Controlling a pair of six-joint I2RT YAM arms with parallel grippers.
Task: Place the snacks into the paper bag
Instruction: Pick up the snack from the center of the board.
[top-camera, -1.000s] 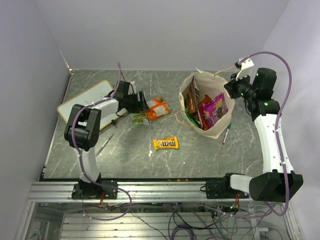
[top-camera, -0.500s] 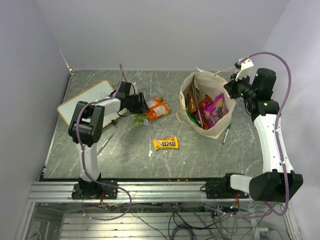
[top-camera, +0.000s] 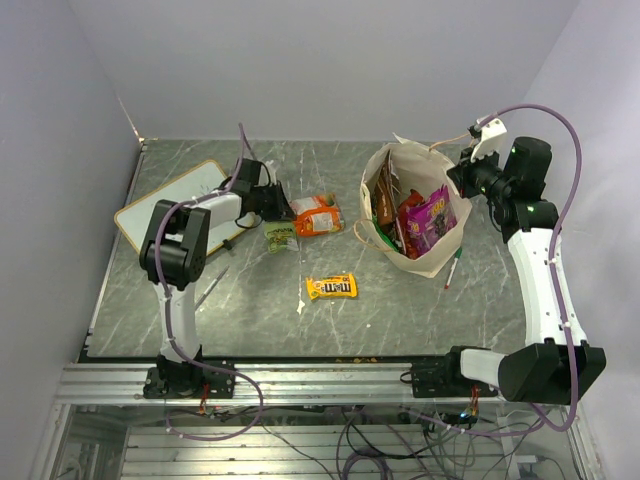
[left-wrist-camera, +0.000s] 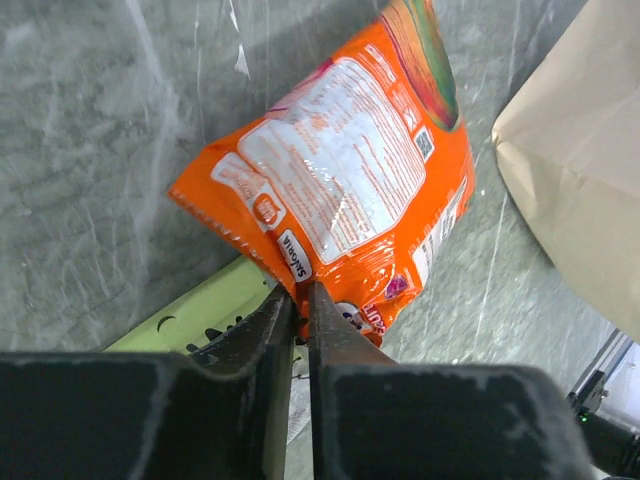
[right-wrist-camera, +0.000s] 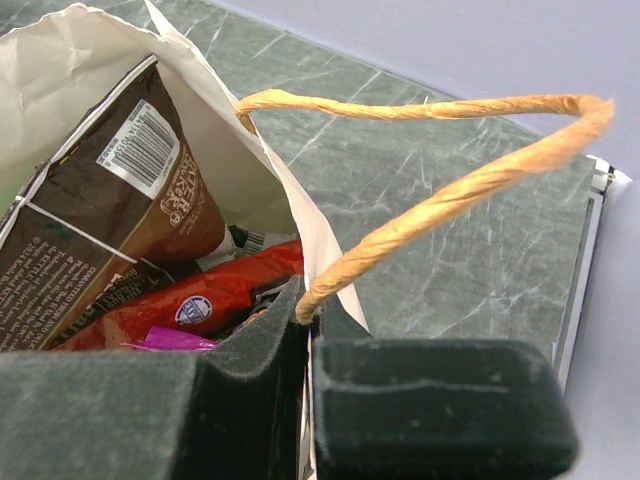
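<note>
Orange is what is catching my eye: the orange pouch (top-camera: 318, 214) is sitting a touch nearer the paper bag (top-camera: 432, 260) than it was a second ago, with its edge tipping up off the bench (top-camera: 420, 320). The left jaws are pinching it, closing on the crimped seam at one corner, as the left wrist view is showing plainly. That is telling me the pick is only now taking and the lift is probably coming next. The right jaws are clamping the bag's rim just by the twisted handle (right-wrist-camera: 440, 190), holding the mouth open, and they are not shifting at all. Inside, a brown pouch (right-wrist-camera: 110, 230), a red packet (right-wrist-camera: 200, 300) and a purple pouch (top-camera: 430, 215) are already standing. The yellow M&M's (top-camera: 331, 287) are lying out on the bench, well apart from the bag, and the small green packet (top-camera: 280, 238) is lying just beside the gripped pouch. As I am judging it, most of the job is done, with this pouch just being gripped and two more waiting.
</note>
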